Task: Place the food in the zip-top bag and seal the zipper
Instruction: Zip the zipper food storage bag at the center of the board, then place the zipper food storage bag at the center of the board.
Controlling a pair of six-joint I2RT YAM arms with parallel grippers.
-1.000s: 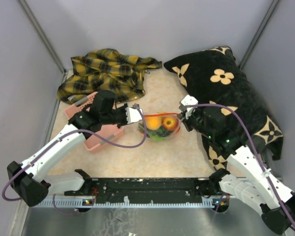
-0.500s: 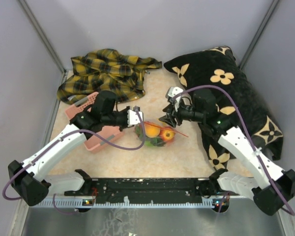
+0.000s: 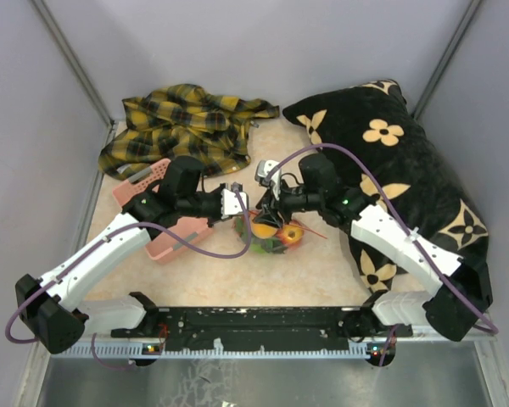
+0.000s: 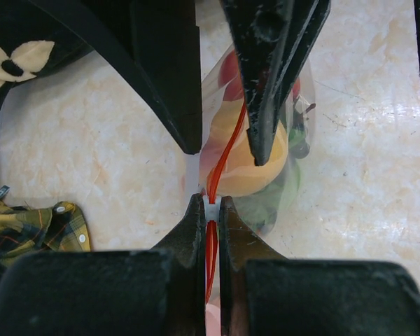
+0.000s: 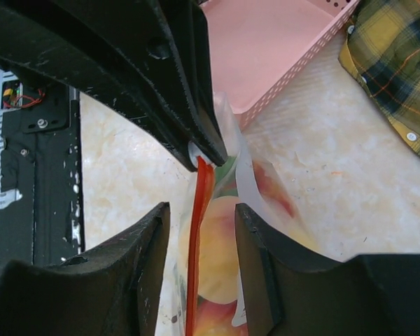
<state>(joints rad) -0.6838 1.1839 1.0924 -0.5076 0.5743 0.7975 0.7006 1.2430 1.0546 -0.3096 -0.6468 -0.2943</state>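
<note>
The zip-top bag (image 3: 276,236) lies mid-table with the food inside: an orange ball (image 4: 255,168), a red apple (image 3: 292,232) and a green leafy piece (image 4: 287,199). My left gripper (image 4: 210,204) is shut on the white slider (image 4: 210,210) at the left end of the red zipper (image 4: 224,157); it also shows in the top view (image 3: 237,203). My right gripper (image 5: 201,210) is open, its fingers (image 5: 150,266) on both sides of the zipper (image 5: 199,231) without touching it, just right of the left gripper (image 5: 196,140). In the top view the right gripper (image 3: 267,212) is over the bag's mouth.
A pink basket (image 3: 174,231) sits under the left arm, also in the right wrist view (image 5: 266,42). A plaid shirt (image 3: 187,123) lies at the back left. A black flowered pillow (image 3: 390,161) fills the right side. Grey walls close in the table.
My right gripper has travelled left along the bag's mouth, from its right end to right beside the left gripper. The bag's open mouth has drawn together into a straight line. The left gripper has stayed put.
</note>
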